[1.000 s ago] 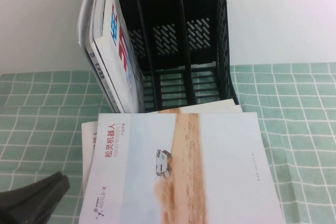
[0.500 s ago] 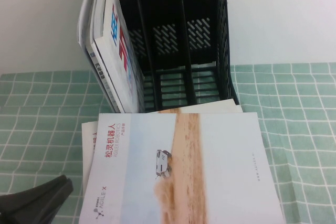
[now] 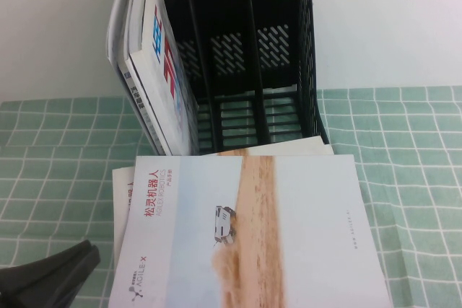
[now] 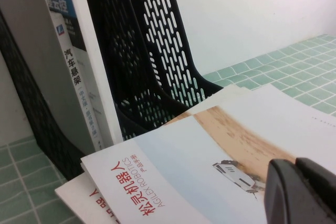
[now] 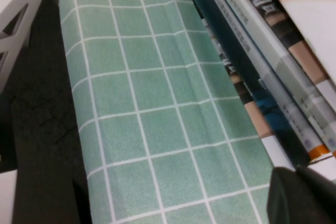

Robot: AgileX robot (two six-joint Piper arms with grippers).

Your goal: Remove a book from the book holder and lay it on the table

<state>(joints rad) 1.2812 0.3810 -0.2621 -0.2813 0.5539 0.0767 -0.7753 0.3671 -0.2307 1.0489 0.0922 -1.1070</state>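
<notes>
Right hand closed beside stack, left hand apparently closed, book flat, long axis toward holder.

Staged robot test bench, lab-like rather than a home. Plain white wall behind; table covered in mint-green grid cloth. Black book holder with magazines; book carries a robotics maker's logo. White frame and dark floor beside the table edge.

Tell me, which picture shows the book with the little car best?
The high view: the book lies flat, cover showing nearly whole, in front of the rack. The left wrist view shows its title past the left gripper; the right wrist view shows only a corner.
</notes>
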